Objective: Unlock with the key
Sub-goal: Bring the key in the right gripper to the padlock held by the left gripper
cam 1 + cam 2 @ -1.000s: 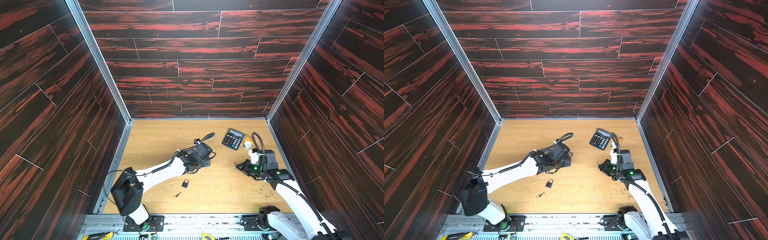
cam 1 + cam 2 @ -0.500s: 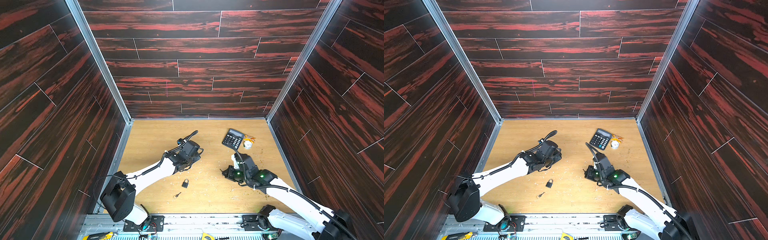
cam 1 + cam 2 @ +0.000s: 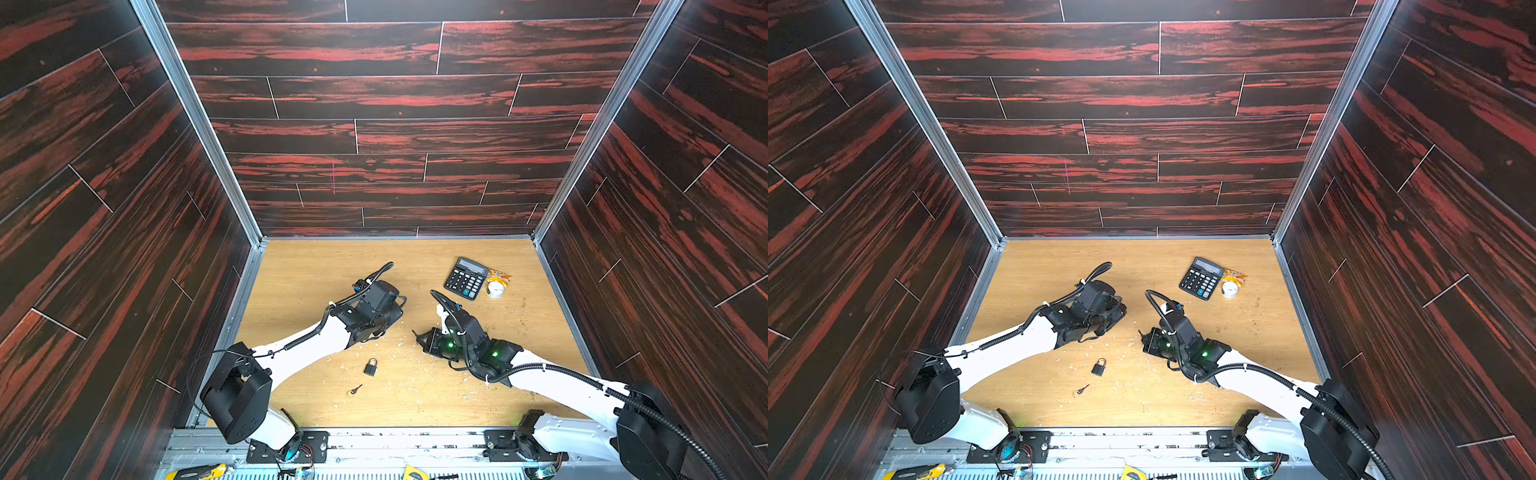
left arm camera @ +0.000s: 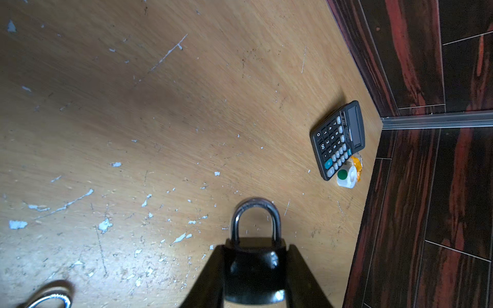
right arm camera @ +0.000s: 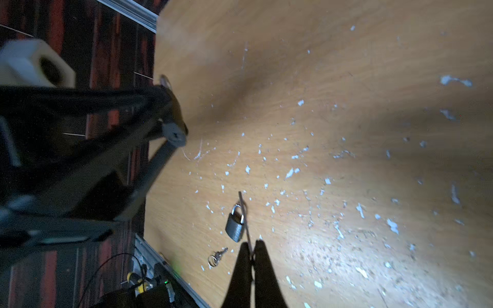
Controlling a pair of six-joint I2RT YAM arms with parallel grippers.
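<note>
padlock clamped in left gripper; thin key pinched tight in right gripper
i'd square it to the keyhole; creep in straight; twist once seated

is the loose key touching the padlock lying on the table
Apart. In both top views a strip of bare table shows between the key and the padlock; the right wrist view shows the same gap.

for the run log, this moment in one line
left gripper: gripping padlock | right gripper: shut on thin blade (key?) | second padlock, loose key: on table | insertion: not yet
</note>
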